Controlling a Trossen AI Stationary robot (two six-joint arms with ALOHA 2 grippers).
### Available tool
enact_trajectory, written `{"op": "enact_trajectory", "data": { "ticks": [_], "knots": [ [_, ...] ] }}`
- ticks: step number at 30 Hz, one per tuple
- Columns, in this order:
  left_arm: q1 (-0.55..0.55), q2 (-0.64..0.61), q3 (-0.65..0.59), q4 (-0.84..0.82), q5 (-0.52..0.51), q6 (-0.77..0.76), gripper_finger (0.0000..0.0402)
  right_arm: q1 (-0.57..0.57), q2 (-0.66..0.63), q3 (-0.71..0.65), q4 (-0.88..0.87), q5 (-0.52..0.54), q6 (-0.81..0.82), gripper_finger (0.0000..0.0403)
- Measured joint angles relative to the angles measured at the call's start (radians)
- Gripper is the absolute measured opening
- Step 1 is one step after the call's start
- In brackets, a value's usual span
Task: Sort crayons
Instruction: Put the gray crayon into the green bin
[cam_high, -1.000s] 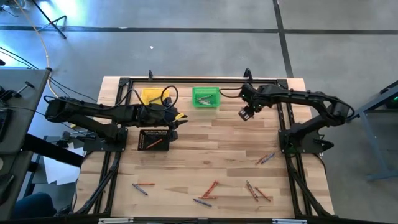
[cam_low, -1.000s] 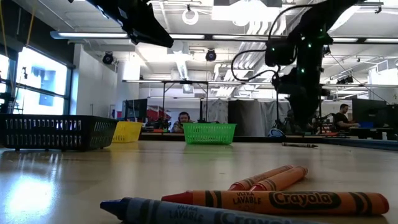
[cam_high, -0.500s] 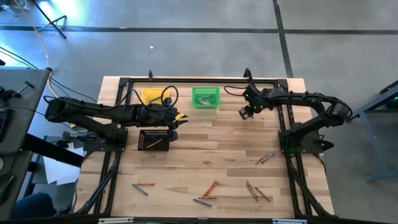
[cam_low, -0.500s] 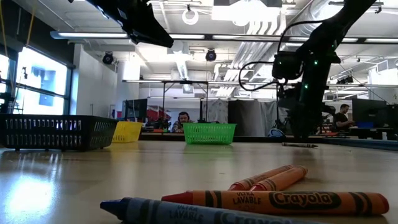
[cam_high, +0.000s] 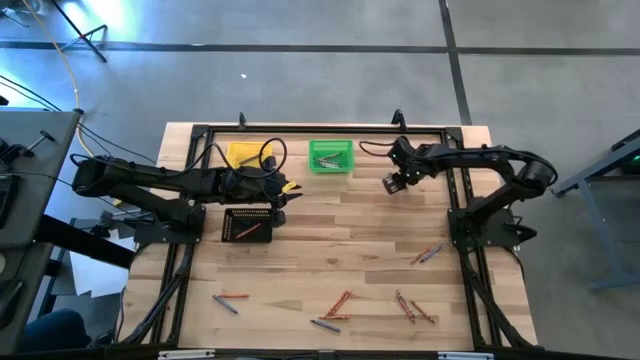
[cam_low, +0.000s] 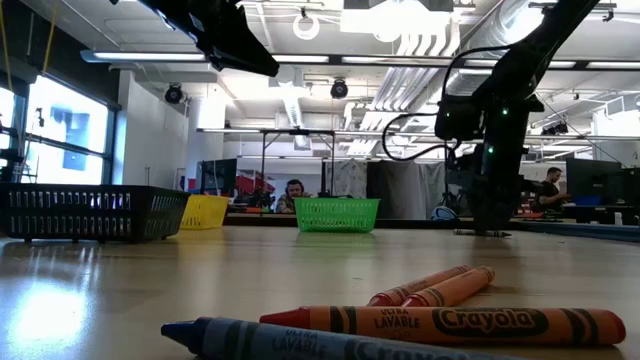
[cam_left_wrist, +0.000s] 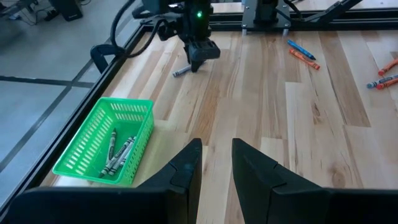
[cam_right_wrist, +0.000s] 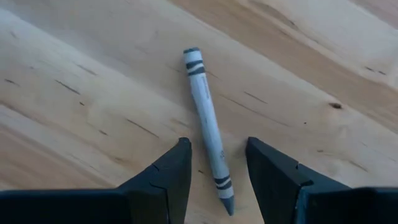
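A grey crayon (cam_right_wrist: 209, 134) lies flat on the wooden table (cam_high: 340, 250), framed between the spread fingers of the right gripper (cam_right_wrist: 216, 177), which sits low over it with jaws wide and holds nothing. In the high view that gripper (cam_high: 395, 183) sits upper right of centre, just right of the green bin (cam_high: 331, 157), where more grey crayons (cam_left_wrist: 116, 151) rest. Loose crayons (cam_high: 336, 305) are scattered along the lower part of the frame: a pair lower left, a cluster at bottom centre, others at lower right and right of centre. From table height, orange ones and a blue one (cam_low: 400, 325) fill the foreground. The left gripper (cam_left_wrist: 216, 165) hangs at upper left of centre, above the black bin (cam_high: 248, 224), its jaws partly apart with nothing between them. An orange crayon lies in that black bin. The yellow bin (cam_high: 245, 155) stands left of the green one at the table's top edge.
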Motion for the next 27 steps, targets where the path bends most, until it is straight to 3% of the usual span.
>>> {"op": "enact_trajectory", "data": {
  "ticks": [8, 17, 27],
  "knots": [
    [0.000, 0.000, 0.000, 0.000, 0.000, 0.000, 0.0074, 0.002, 0.060, 0.007, 0.011, 0.020, -0.003, 0.0135],
    [0.000, 0.000, 0.000, 0.000, 0.000, 0.000, 0.0074, 0.005, 0.062, 0.050, -0.012, 0.034, -0.045, 0.0011],
    [0.000, 0.000, 0.000, -0.001, 0.000, 0.000, 0.0074, 0.005, 0.066, 0.174, -0.063, -0.012, -0.089, 0.0006]
  ]
}}
